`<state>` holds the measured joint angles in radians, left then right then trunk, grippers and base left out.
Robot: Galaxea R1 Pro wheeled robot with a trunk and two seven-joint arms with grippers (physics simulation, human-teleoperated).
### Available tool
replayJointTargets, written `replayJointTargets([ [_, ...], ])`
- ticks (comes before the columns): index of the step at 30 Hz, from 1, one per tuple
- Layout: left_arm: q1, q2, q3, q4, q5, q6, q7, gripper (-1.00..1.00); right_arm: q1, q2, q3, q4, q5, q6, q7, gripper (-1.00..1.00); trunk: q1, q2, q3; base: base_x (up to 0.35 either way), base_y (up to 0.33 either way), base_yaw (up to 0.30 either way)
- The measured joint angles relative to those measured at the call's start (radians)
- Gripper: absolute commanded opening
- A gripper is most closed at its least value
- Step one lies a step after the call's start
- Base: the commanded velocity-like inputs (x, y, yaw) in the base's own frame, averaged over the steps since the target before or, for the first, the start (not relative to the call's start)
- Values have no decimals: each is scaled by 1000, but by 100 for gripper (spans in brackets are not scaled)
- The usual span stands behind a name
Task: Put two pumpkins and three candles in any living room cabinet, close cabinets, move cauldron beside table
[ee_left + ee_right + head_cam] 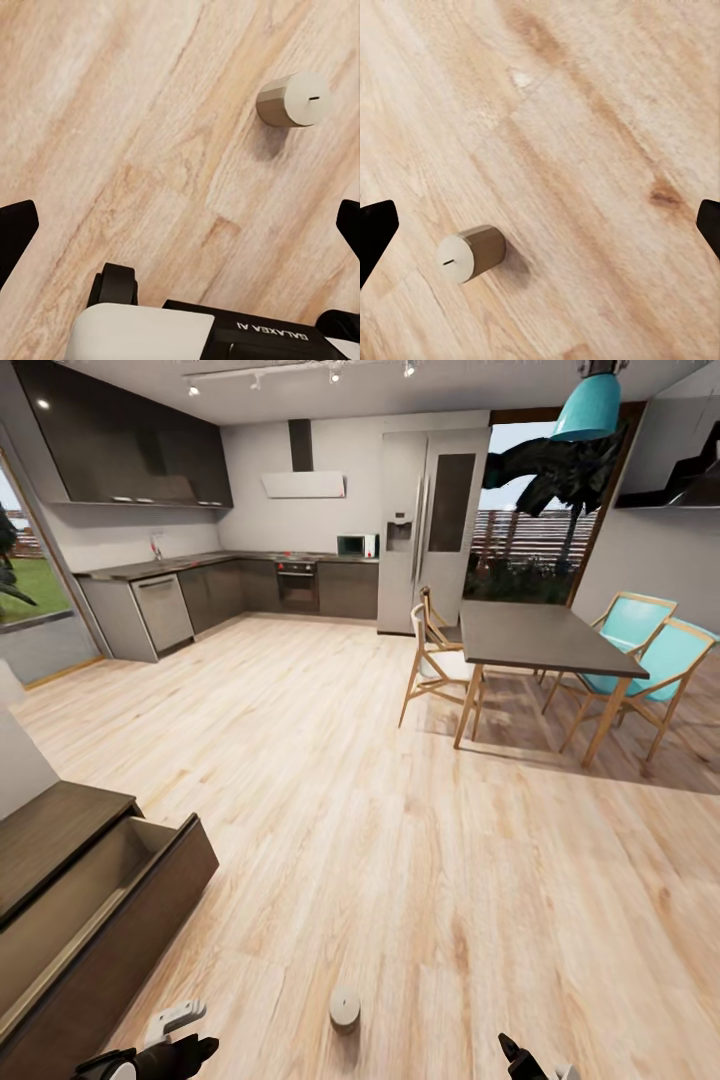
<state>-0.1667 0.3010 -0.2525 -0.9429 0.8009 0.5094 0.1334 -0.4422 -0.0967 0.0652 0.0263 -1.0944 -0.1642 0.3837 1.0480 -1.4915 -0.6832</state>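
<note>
Upright candle [344,1008] on floor [420,880]

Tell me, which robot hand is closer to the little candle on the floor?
Hard to call, perhaps the left. The candle stands between them: the left gripper sits toward the drawer side, the right gripper about as far on the other side.

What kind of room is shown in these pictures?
Most likely an open-plan home kitchen and dining area with a wood floor: grey kitchen units with a fridge, a dining table with chairs, and an open dark cabinet drawer.
</note>
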Motion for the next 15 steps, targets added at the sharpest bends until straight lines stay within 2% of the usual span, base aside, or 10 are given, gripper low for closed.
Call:
replayJointTargets([
  [6, 0, 0, 0, 1, 0, 0, 0, 100, 0, 0, 0, 0, 0, 1, 0, 100, 0, 0, 10, 0, -121, 0],
  [12, 0, 0, -1, 1, -1, -1, 0, 100, 0, 0, 1, 0, 1, 1, 0, 100, 0, 0, 12, 0, -263, 0],
  [15, 0, 0, 0, 1, -17, 0, 0, 100, 0, 0, 1, 0, 1, 0, 0, 100, 0, 0, 12, 0, -211, -63],
])
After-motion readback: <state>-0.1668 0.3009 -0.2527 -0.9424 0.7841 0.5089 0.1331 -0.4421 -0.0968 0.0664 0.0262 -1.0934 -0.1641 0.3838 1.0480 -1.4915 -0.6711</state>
